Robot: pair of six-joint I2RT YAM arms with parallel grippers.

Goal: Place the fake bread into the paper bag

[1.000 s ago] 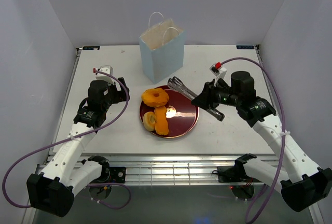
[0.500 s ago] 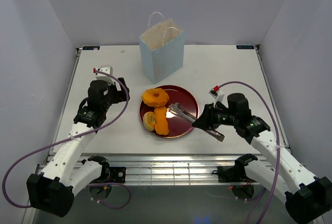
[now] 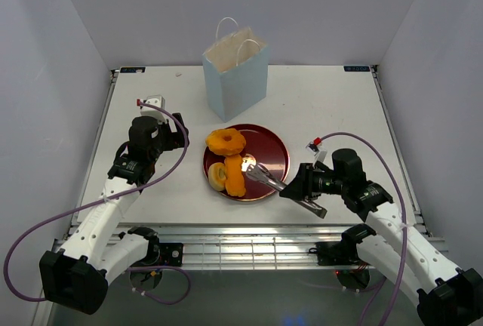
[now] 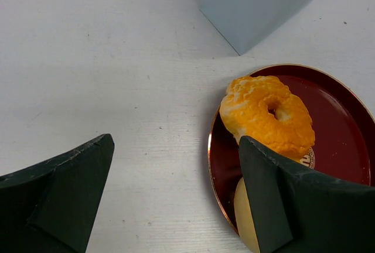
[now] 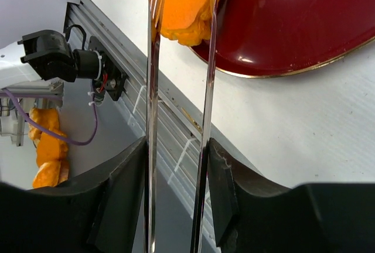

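Observation:
The pale blue paper bag (image 3: 236,73) stands upright and open at the back of the table; its corner shows in the left wrist view (image 4: 263,1). A dark red plate (image 3: 272,152) holds the fake bread: an orange ring (image 3: 225,142), an orange stick (image 3: 235,176) and a pale roll (image 3: 217,175). My right gripper (image 3: 302,185) is shut on metal tongs (image 3: 263,175). The tong tips are just right of the orange stick (image 5: 187,7) over the plate (image 5: 293,30). My left gripper (image 3: 170,133) is open and empty, left of the plate, near the ring (image 4: 266,112).
The table's front edge with metal rails (image 5: 176,124) lies just below the plate. A small white block with a red tip (image 3: 151,102) sits on top of my left gripper. Grey walls close in the table on three sides.
My right arm has pulled back toward the front edge and swung the tongs from the plate's far right rim down to the orange stick. The left arm has not moved.

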